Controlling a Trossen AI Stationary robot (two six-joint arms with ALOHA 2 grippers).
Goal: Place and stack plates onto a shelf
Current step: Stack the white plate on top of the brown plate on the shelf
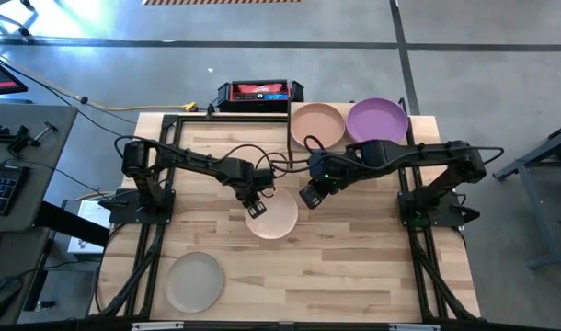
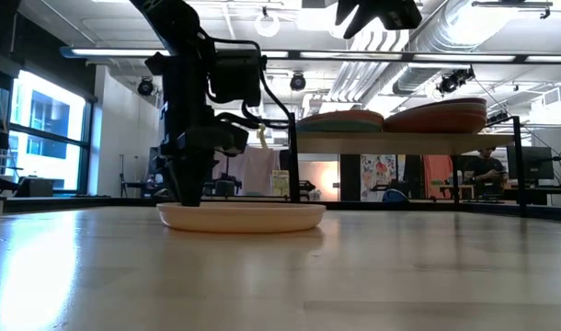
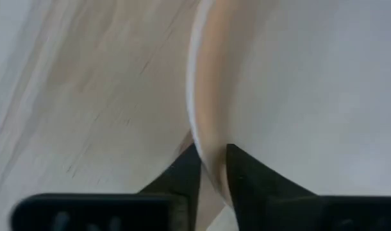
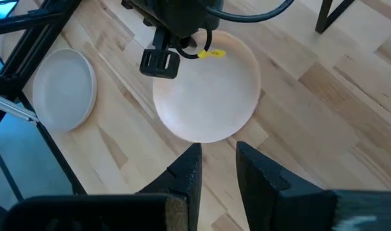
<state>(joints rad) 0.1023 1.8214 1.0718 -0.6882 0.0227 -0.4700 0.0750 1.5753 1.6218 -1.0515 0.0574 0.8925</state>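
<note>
A pale peach plate lies flat on the table near its middle. My left gripper points down at the plate's left rim and is still closing on it. My right gripper hangs open above the table just right of the plate, with nothing between its fingers. The shelf stands at the far right and carries a peach plate and a purple plate. A beige plate rests on the table at the near left. My left gripper is around the pale peach plate's rim, not yet gripping it, on the plate's left side, one finger inside the plate and the other outside. The fingers come from above, pointing down. The plate's bottom still rests flat on the table.
A black and red box sits at the far edge, left of the shelf. Black frame rails run along both sides of the table. Bare wood lies between the two table plates and across the near right.
</note>
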